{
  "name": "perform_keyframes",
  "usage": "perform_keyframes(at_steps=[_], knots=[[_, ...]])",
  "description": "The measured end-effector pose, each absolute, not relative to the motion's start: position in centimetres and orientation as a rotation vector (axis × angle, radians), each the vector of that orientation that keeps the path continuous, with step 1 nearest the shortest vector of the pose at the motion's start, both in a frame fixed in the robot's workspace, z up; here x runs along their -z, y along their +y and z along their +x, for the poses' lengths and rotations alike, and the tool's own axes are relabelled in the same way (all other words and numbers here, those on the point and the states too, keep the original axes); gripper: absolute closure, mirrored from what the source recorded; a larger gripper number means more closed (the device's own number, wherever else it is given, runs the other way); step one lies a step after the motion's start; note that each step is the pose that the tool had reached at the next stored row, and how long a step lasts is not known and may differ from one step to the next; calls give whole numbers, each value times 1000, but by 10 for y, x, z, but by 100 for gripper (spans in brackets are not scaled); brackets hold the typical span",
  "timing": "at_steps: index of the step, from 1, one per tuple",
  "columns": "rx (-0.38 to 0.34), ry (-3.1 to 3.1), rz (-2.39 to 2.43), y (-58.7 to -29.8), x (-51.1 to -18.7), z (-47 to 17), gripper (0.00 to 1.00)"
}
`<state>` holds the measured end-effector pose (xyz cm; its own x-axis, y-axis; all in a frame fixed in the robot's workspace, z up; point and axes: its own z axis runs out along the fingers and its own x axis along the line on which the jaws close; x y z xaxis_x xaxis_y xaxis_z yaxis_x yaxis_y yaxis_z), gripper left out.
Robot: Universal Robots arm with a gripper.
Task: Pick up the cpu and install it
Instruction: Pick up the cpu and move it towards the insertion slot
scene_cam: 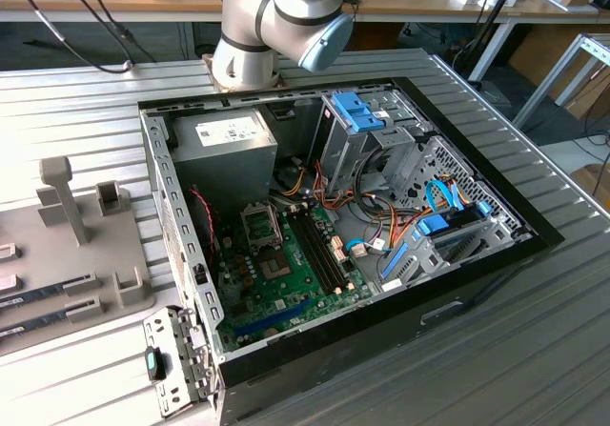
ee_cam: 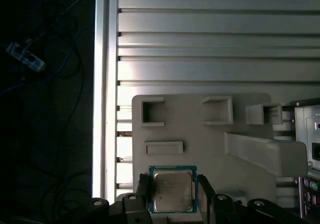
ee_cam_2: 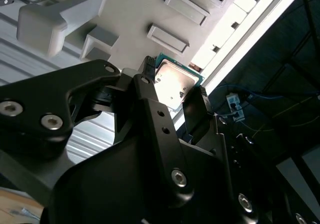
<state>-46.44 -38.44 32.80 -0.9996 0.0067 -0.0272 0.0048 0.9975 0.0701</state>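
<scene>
Tool (ee_cam: 173,196) is clamped on the cpu (ee_cam: 172,186), a finger on each edge, right over the grey parts tray (ee_cam: 200,139) on the slatted tabletop (ee_cam: 210,33).

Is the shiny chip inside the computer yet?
Out. The cpu sits in the gripper at the grey tray, outside the computer case.

Both wrist views close over fixture (ee_cam: 210,139)
</scene>
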Motion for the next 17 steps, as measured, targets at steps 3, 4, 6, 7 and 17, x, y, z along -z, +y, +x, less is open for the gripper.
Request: perform_keyframes(at_steps=[3,4,6,7,17], knots=[[-109,3112,9,-384,-329,-464,53],[-109,3112,9,-384,-329,-464,53],[-109,3112,9,-384,-330,-464,53],[-109,3112,9,-384,-330,-464,53],[-109,3113,9,-384,-333,-464,53]])
